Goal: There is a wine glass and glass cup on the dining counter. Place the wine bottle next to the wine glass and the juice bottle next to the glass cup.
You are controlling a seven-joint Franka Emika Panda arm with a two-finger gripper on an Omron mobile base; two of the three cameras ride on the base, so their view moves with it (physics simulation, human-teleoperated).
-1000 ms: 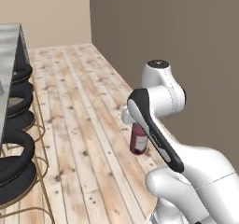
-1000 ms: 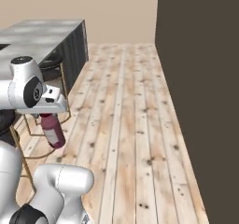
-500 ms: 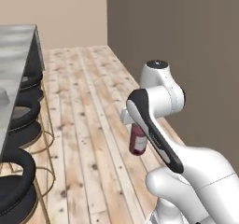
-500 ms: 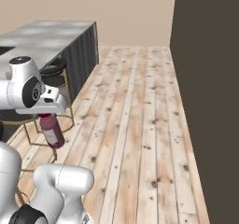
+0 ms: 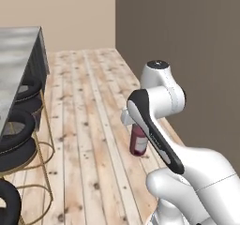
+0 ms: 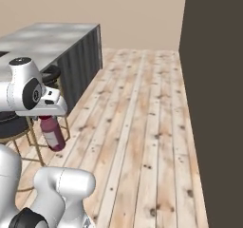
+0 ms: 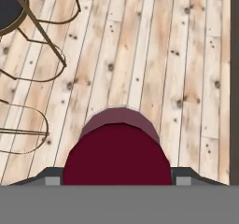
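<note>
Pale wooden plank floor point(image 6: 142, 127), black-seated bar stools point(image 5: 18, 125) on thin brass legs standing on it, beside the dark-sided counter point(image 6: 80, 51) with its grey stone top

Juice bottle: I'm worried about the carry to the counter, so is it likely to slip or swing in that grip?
The juice bottle hangs below the gripper, apparently held near its cap, so it may swing as the base turns. Its smooth, rigid-looking body could slip if gripped lightly. Though fairly slim, it should stand steadily once set down.
</note>
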